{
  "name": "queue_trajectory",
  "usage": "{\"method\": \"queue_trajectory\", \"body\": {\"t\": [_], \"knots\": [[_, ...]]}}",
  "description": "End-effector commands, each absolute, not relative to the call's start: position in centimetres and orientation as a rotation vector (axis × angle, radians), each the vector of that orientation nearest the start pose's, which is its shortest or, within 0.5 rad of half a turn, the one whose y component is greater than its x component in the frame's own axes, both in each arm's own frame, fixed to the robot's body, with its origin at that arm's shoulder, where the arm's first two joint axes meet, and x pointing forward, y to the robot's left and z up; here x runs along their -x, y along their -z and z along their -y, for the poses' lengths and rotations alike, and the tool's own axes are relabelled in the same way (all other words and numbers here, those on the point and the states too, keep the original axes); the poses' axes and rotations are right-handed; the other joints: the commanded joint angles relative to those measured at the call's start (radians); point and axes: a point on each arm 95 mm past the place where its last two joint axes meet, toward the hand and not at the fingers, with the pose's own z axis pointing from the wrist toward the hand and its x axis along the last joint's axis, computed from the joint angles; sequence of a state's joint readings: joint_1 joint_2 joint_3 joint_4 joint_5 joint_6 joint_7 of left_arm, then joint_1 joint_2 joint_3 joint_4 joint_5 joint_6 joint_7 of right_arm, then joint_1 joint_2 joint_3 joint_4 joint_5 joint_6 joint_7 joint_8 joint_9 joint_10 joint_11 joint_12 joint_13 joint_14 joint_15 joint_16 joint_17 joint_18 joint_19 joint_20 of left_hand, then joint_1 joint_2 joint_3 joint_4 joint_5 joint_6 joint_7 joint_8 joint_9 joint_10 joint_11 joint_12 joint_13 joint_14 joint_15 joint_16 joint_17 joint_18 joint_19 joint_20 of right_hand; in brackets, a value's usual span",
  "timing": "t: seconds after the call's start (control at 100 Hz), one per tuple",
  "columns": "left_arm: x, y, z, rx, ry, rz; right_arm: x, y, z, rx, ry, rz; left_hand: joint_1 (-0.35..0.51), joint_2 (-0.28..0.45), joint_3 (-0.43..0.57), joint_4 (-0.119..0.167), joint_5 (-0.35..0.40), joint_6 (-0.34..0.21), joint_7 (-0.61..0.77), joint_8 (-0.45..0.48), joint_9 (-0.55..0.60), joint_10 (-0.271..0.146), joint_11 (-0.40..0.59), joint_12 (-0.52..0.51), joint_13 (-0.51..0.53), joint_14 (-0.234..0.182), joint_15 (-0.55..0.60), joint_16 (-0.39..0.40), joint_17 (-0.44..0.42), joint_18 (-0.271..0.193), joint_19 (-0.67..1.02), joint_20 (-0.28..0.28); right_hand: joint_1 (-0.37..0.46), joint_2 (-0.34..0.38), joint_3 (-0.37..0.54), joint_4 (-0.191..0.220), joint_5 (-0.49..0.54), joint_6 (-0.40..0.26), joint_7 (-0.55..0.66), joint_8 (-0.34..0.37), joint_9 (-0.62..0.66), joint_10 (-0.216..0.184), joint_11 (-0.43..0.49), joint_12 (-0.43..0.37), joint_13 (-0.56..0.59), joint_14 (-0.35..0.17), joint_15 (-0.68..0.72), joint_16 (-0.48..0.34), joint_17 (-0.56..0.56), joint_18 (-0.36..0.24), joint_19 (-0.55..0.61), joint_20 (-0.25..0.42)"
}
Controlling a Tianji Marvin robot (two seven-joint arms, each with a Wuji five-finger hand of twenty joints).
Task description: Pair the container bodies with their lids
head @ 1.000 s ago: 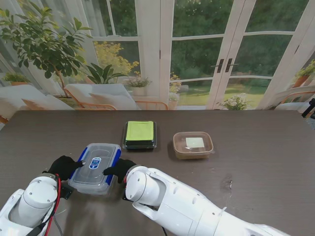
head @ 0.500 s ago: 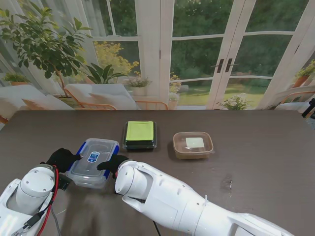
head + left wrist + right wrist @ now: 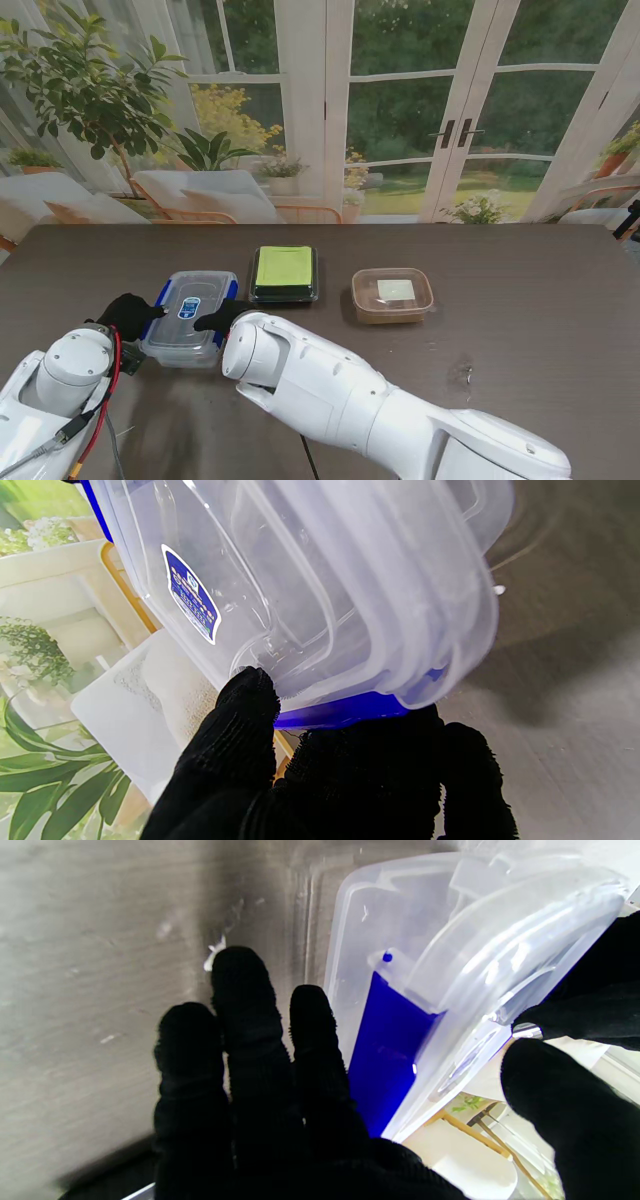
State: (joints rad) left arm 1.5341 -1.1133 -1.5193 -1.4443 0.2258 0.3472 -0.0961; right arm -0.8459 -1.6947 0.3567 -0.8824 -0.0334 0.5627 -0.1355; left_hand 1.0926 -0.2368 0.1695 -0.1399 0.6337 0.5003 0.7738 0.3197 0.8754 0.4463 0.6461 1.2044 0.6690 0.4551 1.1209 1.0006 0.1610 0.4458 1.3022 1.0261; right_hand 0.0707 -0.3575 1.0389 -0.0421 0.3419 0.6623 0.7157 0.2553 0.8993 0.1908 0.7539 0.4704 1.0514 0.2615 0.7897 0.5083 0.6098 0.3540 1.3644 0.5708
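Observation:
A clear lidded container (image 3: 190,315) with blue side clips and a blue sticker is held between both black-gloved hands, tilted and apparently a little off the dark table (image 3: 520,300). My left hand (image 3: 130,312) grips its left side, and my right hand (image 3: 225,317) grips its right side. In the left wrist view the fingers (image 3: 320,775) press the blue clip (image 3: 345,712) under the container (image 3: 310,580). The right wrist view has the fingers (image 3: 240,1050) beside the other blue clip (image 3: 385,1050) and the thumb at the lid edge of the container (image 3: 450,940).
A black container with a green lid (image 3: 285,272) stands at the table's middle, farther from me. To its right sits a brown container with a clear lid (image 3: 392,294). The right arm's white body fills the near table.
Both hands have carried the clear container farther from me, toward the black container. The right arm has swung further across the near table.

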Motion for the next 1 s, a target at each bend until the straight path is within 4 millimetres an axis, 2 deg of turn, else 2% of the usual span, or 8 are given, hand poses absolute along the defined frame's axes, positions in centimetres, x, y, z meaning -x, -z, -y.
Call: {"method": "queue_trajectory", "body": {"t": [0.0, 0.38, 0.99], "knots": [[-43.6, 33.4, -13.0, 2.248, 1.438, -0.665, -44.0, 31.9, -36.0, 2.194, 1.687, 1.832, 0.133, -0.038, 0.101, 0.062, 0.026, -0.154, 0.112, 0.028, 0.032, -0.077, 0.050, 0.053, 0.010, 0.040, 0.003, -0.010, -0.039, -0.100, -0.006, -0.010, -0.017, 0.011, 0.015, -0.013, -0.036, -0.575, 0.016, -0.010, 0.002, -0.042, 0.001, 0.002, 0.042, -0.012, 0.020, 0.017, -0.008, 0.012, 0.048, 0.022], [-47.3, 33.4, -13.5, 2.254, 1.462, -0.716, -46.4, 32.6, -36.8, 2.251, 1.683, 1.814, 0.134, -0.034, 0.094, 0.063, 0.029, -0.159, 0.098, 0.027, 0.032, -0.078, 0.037, 0.057, 0.006, 0.043, -0.008, -0.014, -0.044, -0.101, -0.008, -0.017, -0.020, 0.008, 0.021, -0.014, -0.083, -0.581, 0.019, -0.011, 0.009, -0.044, 0.003, 0.002, 0.051, -0.010, 0.035, 0.023, -0.006, 0.018, 0.050, 0.023], [-50.1, 34.1, -13.8, 2.269, 1.474, -0.738, -47.9, 32.3, -36.9, 2.323, 1.654, 1.800, 0.145, -0.031, 0.087, 0.066, 0.013, -0.178, 0.063, 0.020, 0.022, -0.080, 0.031, 0.074, -0.004, 0.043, -0.010, -0.014, -0.054, -0.110, -0.008, -0.020, -0.024, 0.013, 0.016, -0.014, -0.190, -0.558, 0.043, -0.017, 0.008, -0.058, 0.008, -0.001, 0.056, -0.011, 0.049, 0.025, -0.005, 0.018, 0.054, 0.029]]}}
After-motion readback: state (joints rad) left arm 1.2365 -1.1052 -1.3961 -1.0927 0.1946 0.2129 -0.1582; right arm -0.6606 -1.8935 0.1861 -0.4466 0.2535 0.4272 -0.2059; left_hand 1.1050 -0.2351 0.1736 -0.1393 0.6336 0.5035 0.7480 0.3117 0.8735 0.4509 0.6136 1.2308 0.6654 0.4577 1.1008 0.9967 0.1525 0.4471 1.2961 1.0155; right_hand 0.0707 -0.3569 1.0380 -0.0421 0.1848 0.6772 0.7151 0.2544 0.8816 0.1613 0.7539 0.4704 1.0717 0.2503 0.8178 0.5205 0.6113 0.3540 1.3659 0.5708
